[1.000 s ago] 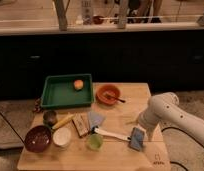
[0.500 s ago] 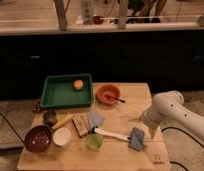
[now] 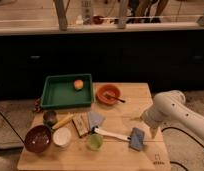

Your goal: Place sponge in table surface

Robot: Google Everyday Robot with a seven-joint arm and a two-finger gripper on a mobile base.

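Observation:
The sponge (image 3: 137, 138), a small blue block with a grey side, rests on the table surface (image 3: 126, 114), a pale wooden top, near its front right corner. It looks tilted on its edge. My gripper (image 3: 150, 128) hangs at the end of the white arm (image 3: 170, 107), just to the right of and slightly above the sponge, very close to it. It does not touch the sponge.
A green tray (image 3: 57, 95) holding an orange (image 3: 78, 84) stands at the back left. An orange bowl (image 3: 109, 94), a pale blue cloth (image 3: 95, 119), a green cup (image 3: 94, 142), a white-handled brush (image 3: 111, 133), a white bowl (image 3: 62, 136) and a dark bowl (image 3: 37, 138) crowd the left and middle.
The arm has shifted slightly up and to the right, away from the sponge. The sponge has stayed in the same spot on the table.

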